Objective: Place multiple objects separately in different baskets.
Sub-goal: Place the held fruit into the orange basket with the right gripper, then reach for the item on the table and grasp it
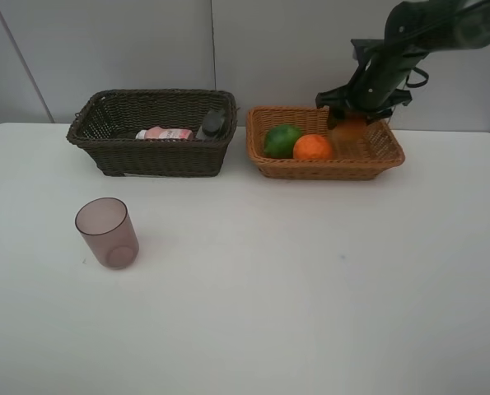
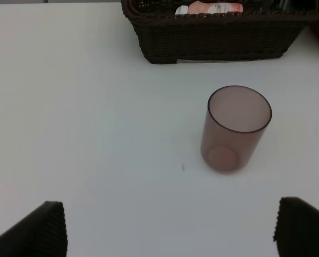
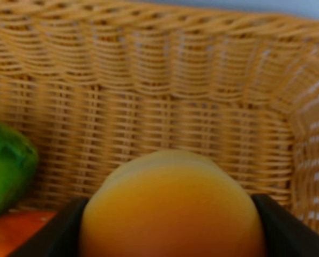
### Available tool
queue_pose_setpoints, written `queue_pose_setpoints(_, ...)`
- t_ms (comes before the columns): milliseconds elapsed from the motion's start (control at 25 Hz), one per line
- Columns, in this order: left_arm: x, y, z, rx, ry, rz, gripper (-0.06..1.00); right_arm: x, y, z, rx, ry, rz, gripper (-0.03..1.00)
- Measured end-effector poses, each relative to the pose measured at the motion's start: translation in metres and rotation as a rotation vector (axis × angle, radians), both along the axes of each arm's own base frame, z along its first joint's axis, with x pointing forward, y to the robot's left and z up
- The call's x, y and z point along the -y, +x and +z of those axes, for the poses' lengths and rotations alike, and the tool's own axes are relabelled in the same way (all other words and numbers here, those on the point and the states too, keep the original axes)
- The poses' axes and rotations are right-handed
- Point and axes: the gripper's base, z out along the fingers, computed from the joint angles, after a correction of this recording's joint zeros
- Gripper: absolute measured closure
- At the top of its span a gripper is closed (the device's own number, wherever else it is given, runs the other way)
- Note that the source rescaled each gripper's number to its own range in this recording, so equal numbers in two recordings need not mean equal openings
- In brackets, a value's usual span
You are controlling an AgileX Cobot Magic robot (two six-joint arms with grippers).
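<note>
Right claw (image 3: 170,235): jaws part-closed, clamped on the red-orange fruit (image 3: 172,193). In the wrist view both dark fingers (image 3: 49,235) press against the fruit's sides, so I count this as a firm hold. The claw hangs inside the tan basket (image 1: 327,167), toward its far right corner. I cannot tell whether the fruit touches the basket floor.

Left claw (image 2: 170,230): jaws wide apart, holding nothing. It hovers above the table (image 1: 310,288), short of the mauve cup (image 2: 234,128).

Task status, as I judge it:
- Dark basket (image 1: 162,156): pink bottle (image 1: 164,132) and grey bottle (image 1: 213,123) lie inside. Done.
- Tan basket: green fruit (image 1: 282,140) and orange (image 1: 313,147) sit side by side at its left end. Done.
- Red-orange fruit: over or in the tan basket but not released. Nearly done.
- Mauve cup: stands upright on the bare table, well apart from both baskets, in front of the dark one. Not started.

Remaining: open the right claw to drop the fruit beside the orange, then lift clear of the rim. After that the left claw takes the cup. By the sorting so far, I expect it belongs in the dark basket with the bottles.
</note>
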Motion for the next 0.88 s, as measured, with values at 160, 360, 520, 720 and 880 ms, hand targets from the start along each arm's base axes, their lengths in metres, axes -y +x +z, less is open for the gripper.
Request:
queue_pose_setpoints(160, 0.000, 0.000, 0.000, 0.000, 0.000, 0.000, -0.06, 0.000, 0.001, -0.012, -0.025, -0.005, 0.000, 0.52)
queue_pose_setpoints(360, 0.000, 0.000, 0.000, 0.000, 0.000, 0.000, -0.06, 0.000, 0.001, -0.012, -0.024, -0.001, -0.006, 0.29)
queue_pose_setpoints(520, 0.000, 0.000, 0.000, 0.000, 0.000, 0.000, -0.06, 0.000, 0.001, -0.012, -0.030, 0.007, -0.026, 0.08)
queue_pose_setpoints(720, 0.000, 0.000, 0.000, 0.000, 0.000, 0.000, -0.06, 0.001, -0.002, -0.010, -0.054, 0.004, -0.033, 0.04)
queue_pose_setpoints(880, 0.000, 0.000, 0.000, 0.000, 0.000, 0.000, -0.06, 0.001, -0.005, 0.002, -0.052, 0.015, -0.038, 0.04)
